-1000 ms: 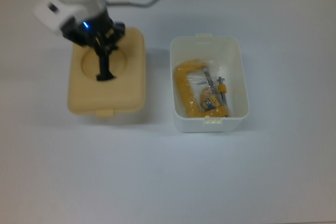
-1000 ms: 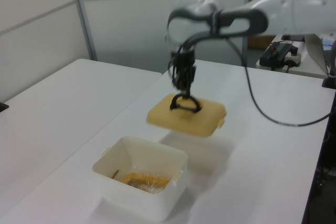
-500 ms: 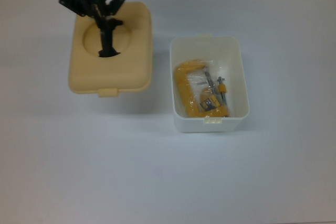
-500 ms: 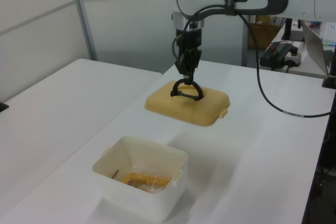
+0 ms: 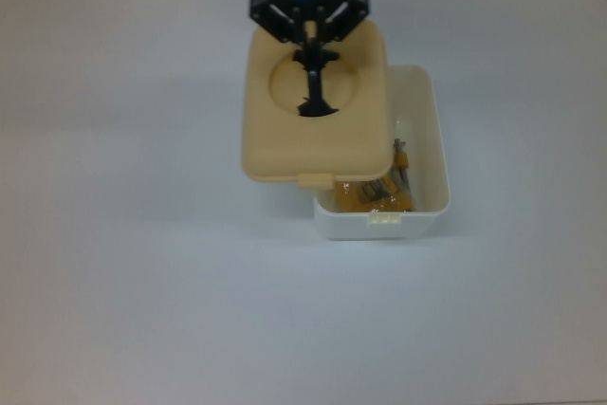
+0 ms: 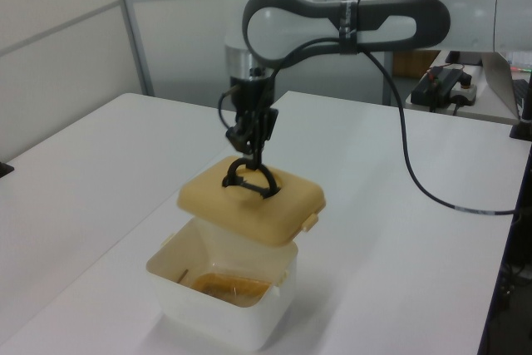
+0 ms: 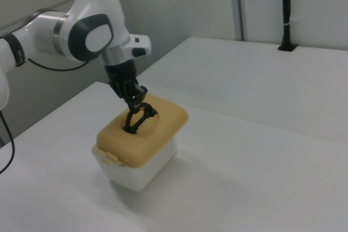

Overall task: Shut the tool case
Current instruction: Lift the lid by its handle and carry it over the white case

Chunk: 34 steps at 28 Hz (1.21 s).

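half the white box (image 5: 417, 206) shows at the top view's lower right. the pincer (image 5: 313, 45) pinches the lid's handle (image 5: 313, 92); slide the lid (image 5: 318, 135) rightward, then lower it squarely.

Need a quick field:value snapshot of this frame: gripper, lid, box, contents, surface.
gripper: shut on the lid's black handle
lid: tan, held in the air above the box, offset toward the top view's left, not seated
box: white, open, standing on the table, partly covered by the lid in the top view
contents: yellow tool and small parts in clear plastic, partly hidden
table: white
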### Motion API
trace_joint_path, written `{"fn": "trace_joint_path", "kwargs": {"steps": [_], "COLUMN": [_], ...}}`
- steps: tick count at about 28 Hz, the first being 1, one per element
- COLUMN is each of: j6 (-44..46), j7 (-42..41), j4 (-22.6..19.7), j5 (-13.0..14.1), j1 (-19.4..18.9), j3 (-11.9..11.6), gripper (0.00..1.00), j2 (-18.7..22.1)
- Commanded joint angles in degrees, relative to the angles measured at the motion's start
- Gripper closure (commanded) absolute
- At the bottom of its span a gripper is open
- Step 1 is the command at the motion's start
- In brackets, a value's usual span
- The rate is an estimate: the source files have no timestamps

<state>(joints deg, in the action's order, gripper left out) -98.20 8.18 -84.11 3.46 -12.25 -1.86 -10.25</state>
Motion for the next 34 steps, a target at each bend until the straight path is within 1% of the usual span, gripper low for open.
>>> {"fn": "trace_joint_path", "kwargs": {"steps": [1,3,6,7,9,11,15,22,26,34], "j6": [-1.0,-1.2,-1.2,-1.2,-1.3,-1.7,-4.5,-5.2,-6.7,-6.7], "j7": [7.4,9.6,9.8,9.9,10.0,10.0,11.1,11.2,11.6,11.9], "j4": [0.8,0.8,0.8,0.8,0.8,0.8,0.8,0.8,0.8,0.7], "j5": [-5.2,-6.3,-6.4,-6.4,-6.4,-6.5,-6.5,-7.2,-7.2,-7.1], "j1": [-5.5,-7.0,-7.4,-7.4,-7.4,-7.4,-7.3,-7.3,-7.3,-7.4], "j3": [-0.1,0.1,0.4,0.4,1.2,1.2,1.2,1.2,1.2,1.4], "gripper": [1.0,1.0,1.0,1.0,1.0,1.0,1.0,1.0,1.0,1.0], "j2": [-2.0,-2.8,-3.1,-3.2,-3.7,-3.9,-4.5,-5.6,-6.1,-6.1]}}
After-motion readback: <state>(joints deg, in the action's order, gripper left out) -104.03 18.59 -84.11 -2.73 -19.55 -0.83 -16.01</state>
